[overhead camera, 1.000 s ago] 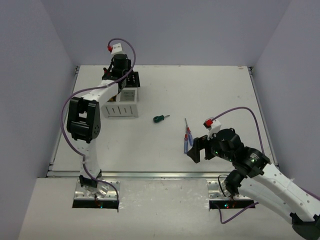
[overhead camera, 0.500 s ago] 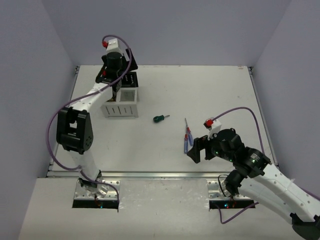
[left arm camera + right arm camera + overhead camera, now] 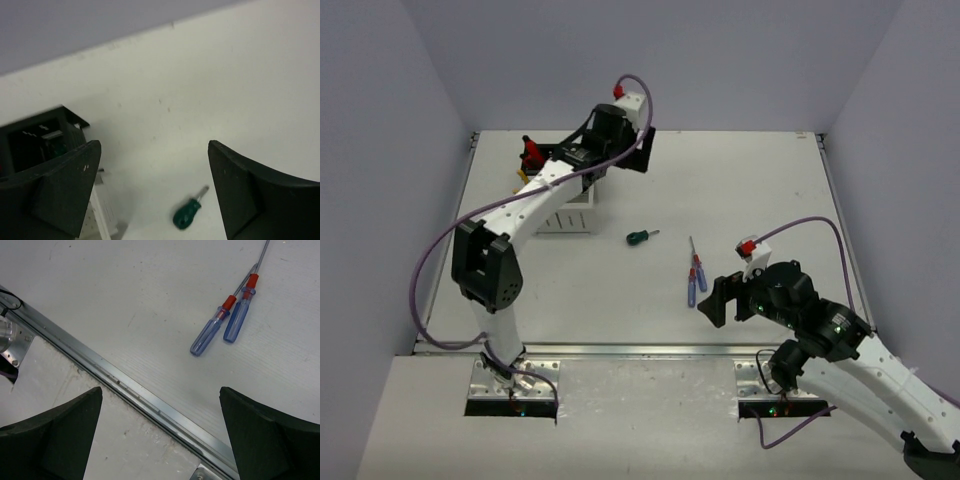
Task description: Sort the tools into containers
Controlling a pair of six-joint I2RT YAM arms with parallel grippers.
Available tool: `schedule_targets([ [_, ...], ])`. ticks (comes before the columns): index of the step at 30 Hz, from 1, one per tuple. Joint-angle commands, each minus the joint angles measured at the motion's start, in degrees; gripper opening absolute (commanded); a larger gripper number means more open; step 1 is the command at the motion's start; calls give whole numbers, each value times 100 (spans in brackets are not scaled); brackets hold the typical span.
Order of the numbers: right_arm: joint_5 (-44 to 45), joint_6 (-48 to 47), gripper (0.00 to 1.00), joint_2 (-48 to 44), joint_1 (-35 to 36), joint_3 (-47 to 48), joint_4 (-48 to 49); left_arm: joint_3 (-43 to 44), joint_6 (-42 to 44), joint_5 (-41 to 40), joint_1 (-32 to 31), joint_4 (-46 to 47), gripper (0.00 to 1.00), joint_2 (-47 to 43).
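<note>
Fingers (image 3: 55,440) of the right gripper (image 3: 159,400), nearest the bases, stand wide apart above the white table (image 3: 770,180); nothing is held and nothing lies between them. Directly under the gap a metal rail (image 3: 127,386) crosses at a slant.

Ahead of this gripper, toward its right finger, lie two blue screwdrivers (image 3: 225,325) with red collars. Their handles sit side by side with the butts toward the gripper, and the thin shafts point away and close on each other. Neither touches the fingers. A red tag (image 3: 747,247) and a purple cable (image 3: 810,222) sit behind the wrist.

Farther out and to the left of the right gripper, a green screwdriver (image 3: 639,237) lies alone on the table, well apart from the blue pair.

Beyond it the left gripper (image 3: 154,150) hangs over the far part of the table, its fingers likewise spread wide and empty. The green screwdriver lies below the gap, nearer the right finger and clear of both.

By the left finger stands the black container (image 3: 30,145), with its dark compartments open to the wrist view. The white container (image 3: 563,218) stands just beside it, under the forearm. Red handles (image 3: 530,152) rise at the far left of the forearm; which container holds them cannot be told.
</note>
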Motion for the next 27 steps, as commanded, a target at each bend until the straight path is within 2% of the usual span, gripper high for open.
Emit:
schedule_targets([
  [1,-133,-5,99,-113,-9,280,-94,-160,511,394,-272,-1611,82,639],
  [6,-187,-92,99,-222,-4,243,-145,-567,893,940,-507,-1578,81,923],
  [10,-400,-89,99,-148,-13,207,-94,-713,1083,1054,-765,-1519,82,1137],
  [15,-592,-52,99,-153,-4,170,-66,-777,1122,819,-878,-1377,80,1534],
  [21,-592,-44,99,-278,-13,197,-110,-814,1130,712,-912,-1198,72,1819],
  [23,-614,-36,99,-291,-7,206,-116,-843,1102,648,-912,-1084,63,1837],
  [27,-671,-36,99,-313,-13,197,-93,-813,1044,566,-911,-1059,56,2007],
])
